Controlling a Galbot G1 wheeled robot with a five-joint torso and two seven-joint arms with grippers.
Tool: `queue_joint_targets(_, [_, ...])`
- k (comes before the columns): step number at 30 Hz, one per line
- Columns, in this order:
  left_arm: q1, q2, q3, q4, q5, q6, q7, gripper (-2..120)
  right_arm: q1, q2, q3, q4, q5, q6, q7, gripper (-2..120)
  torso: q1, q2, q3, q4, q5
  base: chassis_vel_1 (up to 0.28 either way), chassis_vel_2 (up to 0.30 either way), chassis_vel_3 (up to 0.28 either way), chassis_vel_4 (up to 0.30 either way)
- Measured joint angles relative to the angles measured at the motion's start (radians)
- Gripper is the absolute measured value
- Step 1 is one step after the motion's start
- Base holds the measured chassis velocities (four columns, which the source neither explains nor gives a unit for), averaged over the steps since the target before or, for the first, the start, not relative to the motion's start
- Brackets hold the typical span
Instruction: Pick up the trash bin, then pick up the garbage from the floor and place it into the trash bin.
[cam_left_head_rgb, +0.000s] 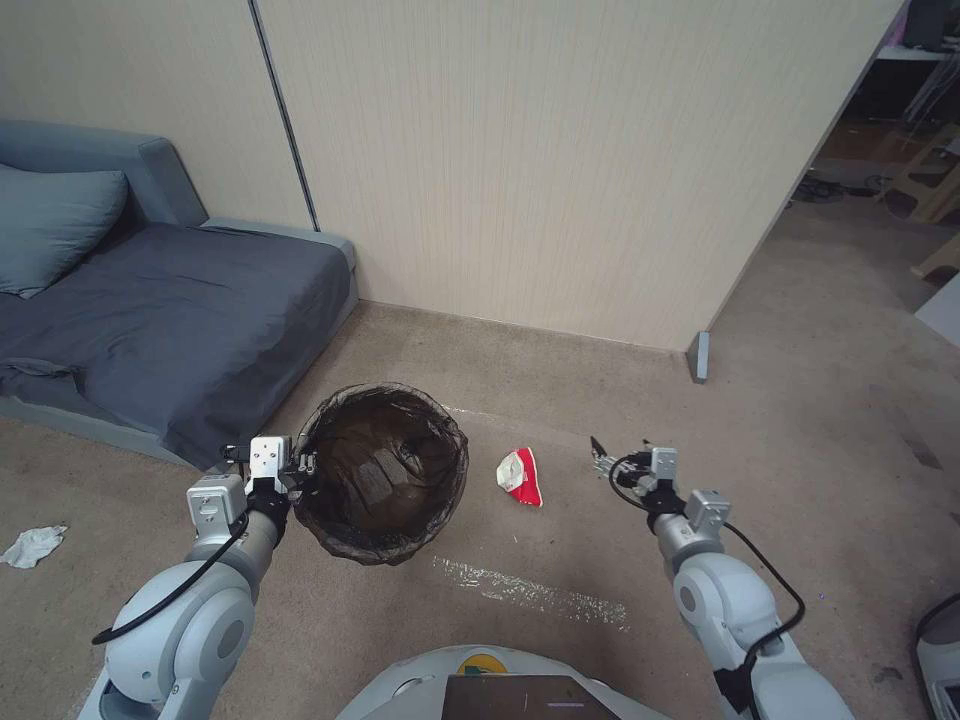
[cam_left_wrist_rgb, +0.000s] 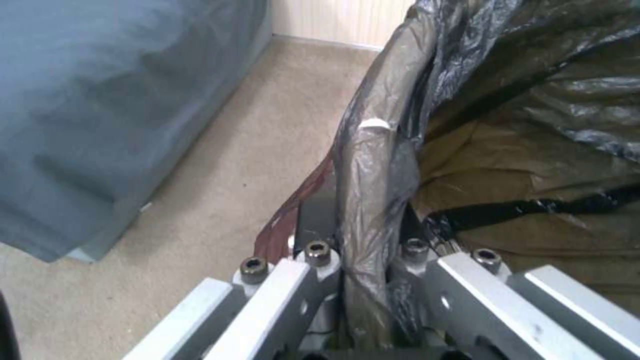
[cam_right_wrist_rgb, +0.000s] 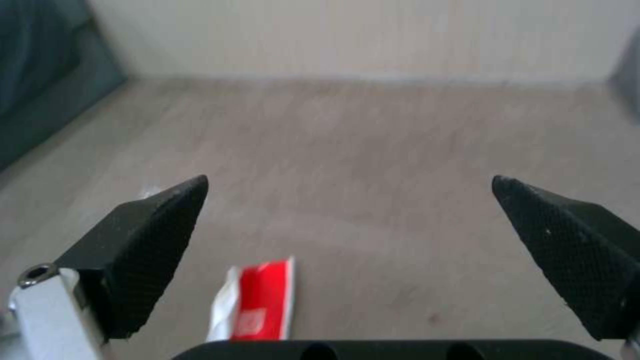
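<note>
From the head view you see the left gripper (cam_left_head_rgb: 305, 463) at the near-left rim of the trash bin (cam_left_head_rgb: 385, 470), which sits tilted beside the grey sofa (cam_left_head_rgb: 170, 320), its mouth turned up toward you. Your left wrist view adds the detail: the fingers (cam_left_wrist_rgb: 313, 220) are closed tight on the bagged rim (cam_left_wrist_rgb: 373, 165), one inside and one outside. The right gripper (cam_left_head_rgb: 602, 459) hangs above the floor (cam_left_head_rgb: 820, 420), just right of the red-and-white packet (cam_left_head_rgb: 521, 476). Your right wrist view shows its fingers (cam_right_wrist_rgb: 150, 235) spread wide, holding nothing, with the packet (cam_right_wrist_rgb: 257, 300) lying on the carpet near the one finger. A white tissue (cam_left_head_rgb: 32, 546) lies far left.
</note>
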Motion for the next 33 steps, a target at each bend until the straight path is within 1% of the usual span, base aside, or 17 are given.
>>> queue_joint_targets(2, [-0.007, 0.005, 0.002, -0.001, -0.005, 0.005, -0.008, 2, 0.049, -0.040, -0.051, -0.046, 0.040, -0.028, 0.007, 100, 0.000, 0.000, 0.000, -0.0003, -0.0006, 0.000, 0.000, 0.000, 0.000])
queue_joint_targets(4, [-0.007, 0.006, 0.003, -0.002, -0.005, 0.006, -0.008, 2, 0.068, -0.054, -0.070, -0.064, 0.054, -0.034, 0.012, 100, 0.000, 0.000, 0.000, -0.0003, -0.0002, 0.000, 0.000, 0.000, 0.000])
queue_joint_targets(6, [0.000, 0.005, 0.006, -0.011, -0.005, 0.008, -0.009, 2, 0.120, -0.089, -0.122, -0.110, 0.087, -0.051, 0.022, 100, 0.000, 0.000, 0.000, -0.0001, -0.0003, 0.000, 0.000, 0.000, 0.000])
queue_joint_targets(8, [0.003, 0.004, 0.007, -0.014, -0.005, 0.008, -0.009, 2, 0.134, -0.097, -0.137, -0.122, 0.096, -0.055, 0.025, 100, 0.000, 0.000, 0.000, -0.0002, -0.0004, 0.000, 0.000, 0.000, 0.000])
queue_joint_targets(11, [0.017, -0.003, 0.004, -0.024, -0.005, 0.009, -0.009, 2, 0.200, -0.120, -0.205, -0.182, 0.128, -0.068, 0.044, 100, 0.000, 0.000, 0.000, -0.0001, -0.0004, 0.000, 0.000, 0.000, 0.000])
queue_joint_targets(12, [0.017, -0.003, 0.004, -0.024, -0.005, 0.009, -0.009, 2, 0.200, -0.120, -0.205, -0.182, 0.128, -0.068, 0.044, 100, 0.000, 0.000, 0.000, -0.0001, -0.0004, 0.000, 0.000, 0.000, 0.000])
queue_joint_targets(13, [0.020, -0.006, 0.002, -0.027, -0.005, 0.009, -0.009, 2, 0.224, -0.121, -0.227, -0.206, 0.133, -0.075, 0.049, 100, 0.000, 0.000, 0.000, 0.0000, -0.0002, 0.000, 0.000, 0.000, 0.000])
queue_joint_targets(14, [0.023, -0.009, 0.000, -0.030, -0.004, 0.010, -0.011, 2, 0.250, -0.120, -0.252, -0.234, 0.140, -0.082, 0.054, 100, 0.000, 0.000, 0.000, -0.0001, -0.0003, 0.000, 0.000, 0.000, 0.000])
queue_joint_targets(17, [0.028, -0.012, -0.002, -0.035, -0.004, 0.011, -0.013, 2, 0.277, -0.115, -0.276, -0.261, 0.155, -0.092, 0.062, 100, 0.000, 0.000, 0.000, -0.0002, -0.0003, 0.000, 0.000, 0.000, 0.000])
queue_joint_targets(18, [0.037, -0.015, -0.003, -0.044, -0.003, 0.012, -0.014, 2, 0.305, -0.104, -0.300, -0.285, 0.179, -0.113, 0.078, 100, 0.000, 0.000, 0.000, -0.0002, -0.0003, 0.000, 0.000, 0.000, 0.000])
queue_joint_targets(20, [0.041, -0.016, -0.004, -0.047, -0.003, 0.012, -0.014, 2, 0.312, -0.100, -0.307, -0.291, 0.183, -0.117, 0.082, 100, 0.000, 0.000, 0.000, -0.0001, -0.0003, 0.000, 0.000, 0.000, 0.000])
queue_joint_targets(24, [0.066, -0.026, -0.009, -0.063, 0.001, 0.012, -0.015, 2, 0.361, -0.053, -0.352, -0.352, 0.182, -0.133, 0.101, 100, 0.000, 0.000, 0.000, -0.0001, -0.0003, 0.000, 0.000, 0.000, 0.000])
queue_joint_targets(28, [0.074, -0.034, -0.005, -0.064, 0.001, 0.014, -0.015, 2, 0.378, -0.027, -0.371, -0.382, 0.181, -0.143, 0.112, 100, 0.000, 0.000, 0.000, -0.0001, -0.0004, 0.000, 0.000, 0.000, 0.000])
queue_joint_targets(29, [0.078, -0.040, -0.001, -0.064, 0.001, 0.016, -0.016, 2, 0.390, -0.011, -0.384, -0.409, 0.173, -0.145, 0.117, 100, 0.000, 0.000, 0.000, -0.0001, -0.0004, 0.000, 0.000, 0.000, 0.000])
queue_joint_targets(33, [0.083, -0.046, 0.000, -0.064, 0.002, 0.019, -0.016, 2, 0.416, 0.014, -0.409, -0.463, 0.160, -0.144, 0.121, 100, 0.000, 0.000, 0.000, -0.0003, -0.0005, 0.000, 0.000, 0.000, 0.000])
